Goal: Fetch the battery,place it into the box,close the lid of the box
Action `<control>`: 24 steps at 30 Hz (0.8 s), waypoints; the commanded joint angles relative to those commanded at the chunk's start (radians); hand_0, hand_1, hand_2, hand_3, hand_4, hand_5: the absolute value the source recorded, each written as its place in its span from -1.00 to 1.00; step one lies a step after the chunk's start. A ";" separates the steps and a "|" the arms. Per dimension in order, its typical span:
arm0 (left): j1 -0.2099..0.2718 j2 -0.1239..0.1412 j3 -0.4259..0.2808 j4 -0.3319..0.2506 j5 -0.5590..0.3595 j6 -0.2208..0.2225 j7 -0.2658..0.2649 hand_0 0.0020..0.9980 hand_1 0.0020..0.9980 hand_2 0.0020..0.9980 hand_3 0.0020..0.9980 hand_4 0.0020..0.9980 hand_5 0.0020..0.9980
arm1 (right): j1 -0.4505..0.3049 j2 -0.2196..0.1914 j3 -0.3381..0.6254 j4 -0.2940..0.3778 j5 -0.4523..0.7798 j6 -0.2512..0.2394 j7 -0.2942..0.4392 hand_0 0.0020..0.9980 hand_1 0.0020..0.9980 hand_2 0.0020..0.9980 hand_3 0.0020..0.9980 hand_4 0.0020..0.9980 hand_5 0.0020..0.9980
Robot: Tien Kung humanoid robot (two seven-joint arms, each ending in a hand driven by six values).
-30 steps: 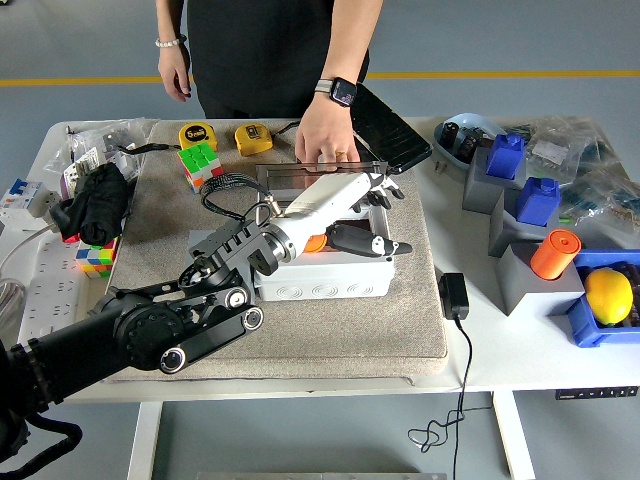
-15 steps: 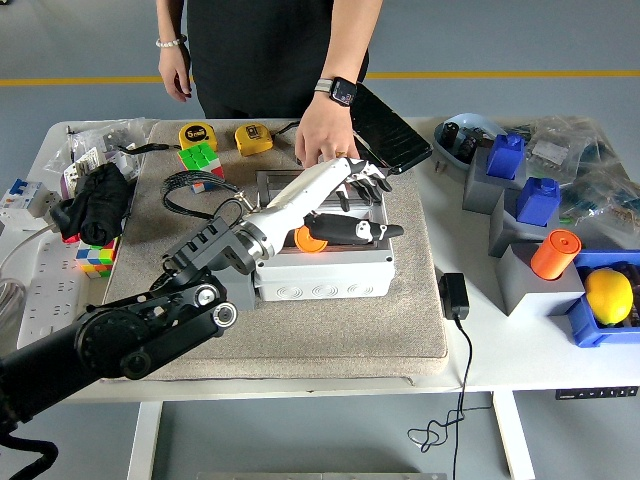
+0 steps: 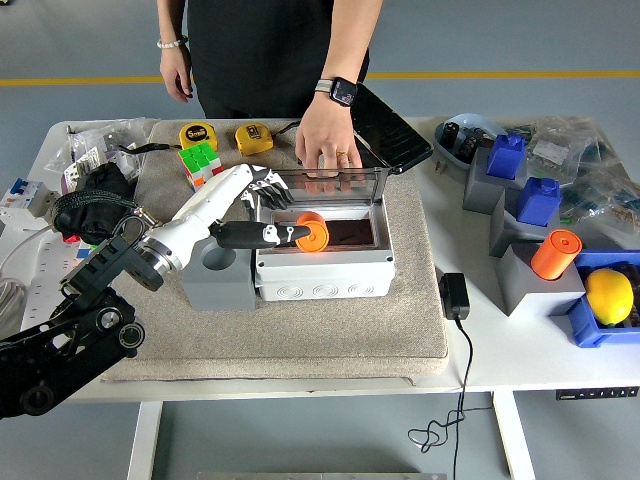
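Left hand (image 3: 262, 210) hovering with fingers spread left of centre, orange battery (image 3: 312, 232) lying in the box (image 3: 322, 268), a person's hand (image 3: 325, 150) steadying the raised lid (image 3: 330, 184)

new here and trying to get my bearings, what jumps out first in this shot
At the centre of the beige mat sits an open grey box with an orange battery lying inside, its clear lid standing up at the back under a person's hand. The robot's left hand, white with dark fingers, reaches in from the left, fingers relaxed beside the battery. To the right, blue holders and a yellow lemon add bright colour.
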State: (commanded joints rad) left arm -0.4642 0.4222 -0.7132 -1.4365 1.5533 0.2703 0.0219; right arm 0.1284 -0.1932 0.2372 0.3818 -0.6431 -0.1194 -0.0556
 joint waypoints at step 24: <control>-0.077 -0.160 0.080 0.114 -0.035 -0.036 0.032 -0.54 -0.03 -0.04 -0.04 1.00 0.16 | 0.001 0.000 -0.002 0.003 -0.001 -0.002 0.004 0.20 0.18 0.14 0.04 0.85 -0.11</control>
State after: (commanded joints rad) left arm -0.5409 0.2625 -0.6331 -1.3224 1.5182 0.2345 0.0543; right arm 0.1294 -0.1934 0.2353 0.3852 -0.6444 -0.1216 -0.0518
